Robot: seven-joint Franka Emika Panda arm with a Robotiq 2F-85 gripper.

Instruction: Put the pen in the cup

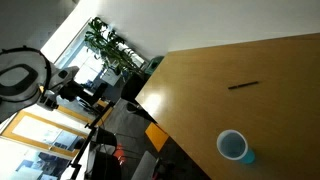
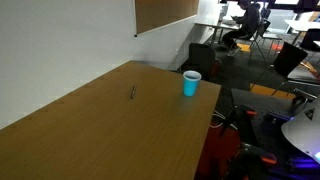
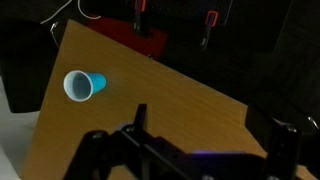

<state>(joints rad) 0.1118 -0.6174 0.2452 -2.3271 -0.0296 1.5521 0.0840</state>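
Observation:
A thin dark pen (image 1: 242, 85) lies flat on the wooden table (image 1: 280, 110), and it also shows as a short dark stick, the pen (image 2: 132, 92). The light blue cup (image 1: 234, 147) with its whitish inside stands near the table edge, apart from the pen; it appears too as the cup (image 2: 191, 83). In the wrist view the cup (image 3: 83, 85) sits at the upper left, far from my gripper (image 3: 212, 122). The gripper hangs well above the table, open, with nothing between its fingers (image 3: 140, 115). The pen is out of the wrist view.
The table edge (image 3: 230, 100) drops off to dark floor. Red-handled clamps (image 3: 140, 15) stand past the far corner. Green plants (image 1: 108, 45) and office chairs (image 2: 205, 55) lie beyond the table. A brown board (image 2: 165, 12) hangs on the white wall.

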